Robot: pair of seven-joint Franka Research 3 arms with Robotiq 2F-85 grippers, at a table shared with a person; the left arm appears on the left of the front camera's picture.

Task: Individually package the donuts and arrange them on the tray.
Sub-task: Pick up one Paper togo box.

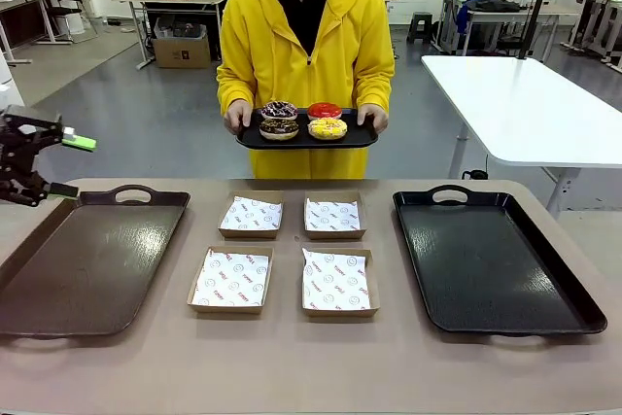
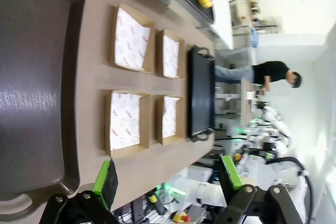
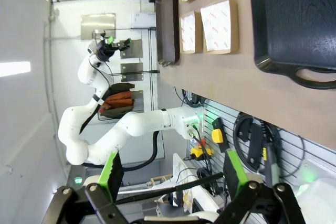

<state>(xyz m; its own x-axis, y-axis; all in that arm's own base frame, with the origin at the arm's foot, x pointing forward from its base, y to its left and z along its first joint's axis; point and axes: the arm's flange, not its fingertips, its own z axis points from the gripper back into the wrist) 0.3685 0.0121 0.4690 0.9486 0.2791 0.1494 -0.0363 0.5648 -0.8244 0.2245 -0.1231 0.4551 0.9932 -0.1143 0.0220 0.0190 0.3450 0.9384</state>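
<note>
A: Where is the left gripper (image 1: 70, 165)?
B: At the far left edge, raised, jaws spread wide, holding nothing.
A: And the right gripper (image 3: 173, 174)?
B: Jaws wide apart too, nothing between them.

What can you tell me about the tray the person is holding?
The tray is small, black and shallow with rounded corners, and looks like plastic. The person holds it level at waist height beyond the far edge of the table, with a hand gripping each end. Four donuts sit on it in a tight two-by-two cluster: chocolate, dark sprinkled, red and yellow.
</note>
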